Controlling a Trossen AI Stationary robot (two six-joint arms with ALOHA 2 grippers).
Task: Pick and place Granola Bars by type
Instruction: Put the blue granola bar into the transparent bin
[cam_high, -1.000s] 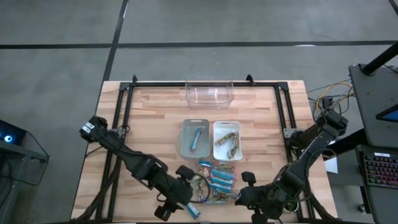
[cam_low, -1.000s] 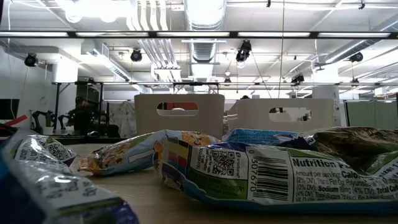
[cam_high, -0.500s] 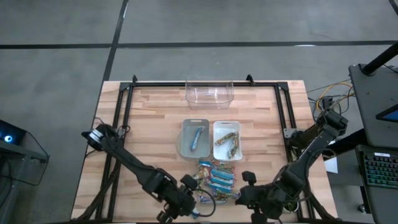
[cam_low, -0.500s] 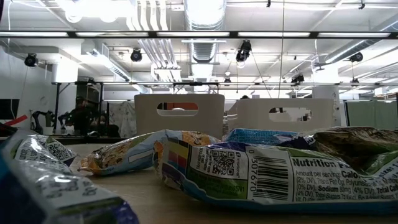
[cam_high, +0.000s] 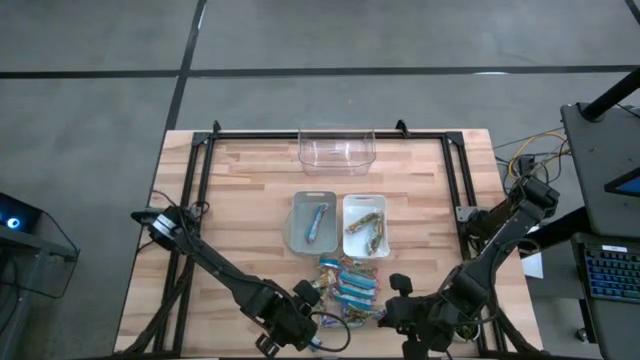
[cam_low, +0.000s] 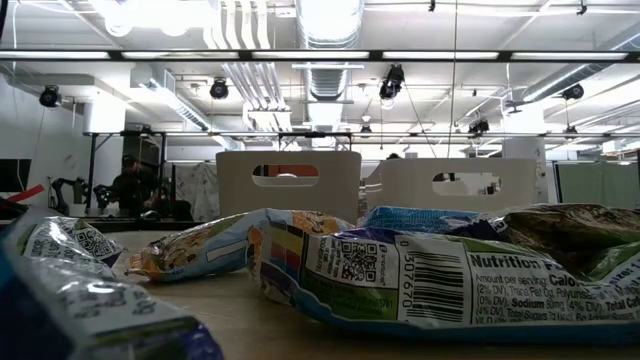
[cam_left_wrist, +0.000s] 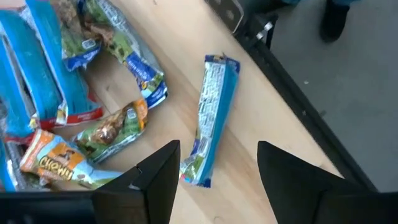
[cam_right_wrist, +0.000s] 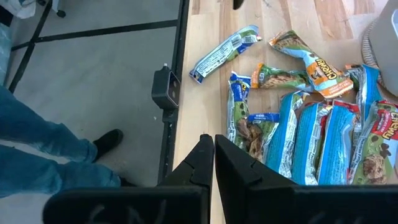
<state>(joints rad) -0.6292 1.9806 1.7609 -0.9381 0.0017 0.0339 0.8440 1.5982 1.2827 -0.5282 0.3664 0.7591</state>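
The Granola Bars lie in a pile (cam_high: 347, 290) near the table's front edge, bright blue ones and greenish-gold ones mixed (cam_right_wrist: 311, 143). One blue-and-green bar (cam_left_wrist: 211, 118) lies flat apart from the pile, close to the front edge. My left gripper (cam_left_wrist: 217, 165) hangs part open, well above that bar's near end, a finger on either side, and no touch shows. My right gripper (cam_right_wrist: 208, 152) is shut, right of the pile, holding nothing. A grey bin (cam_high: 299, 236) holds a blue bar. A white bin (cam_high: 349, 246) holds greenish ones.
A clear bin (cam_high: 336, 146) stands at the table's far edge. Black frame rails (cam_high: 200, 180) run along the table's sides. A person's leg and shoe (cam_right_wrist: 106, 143) show past the front edge. In the low view, bars (cam_low: 400, 270) fill the foreground.
My left gripper has come down toward the lone bar by the front edge, rolling a little, and has stayed part open. The bars have kept their places.
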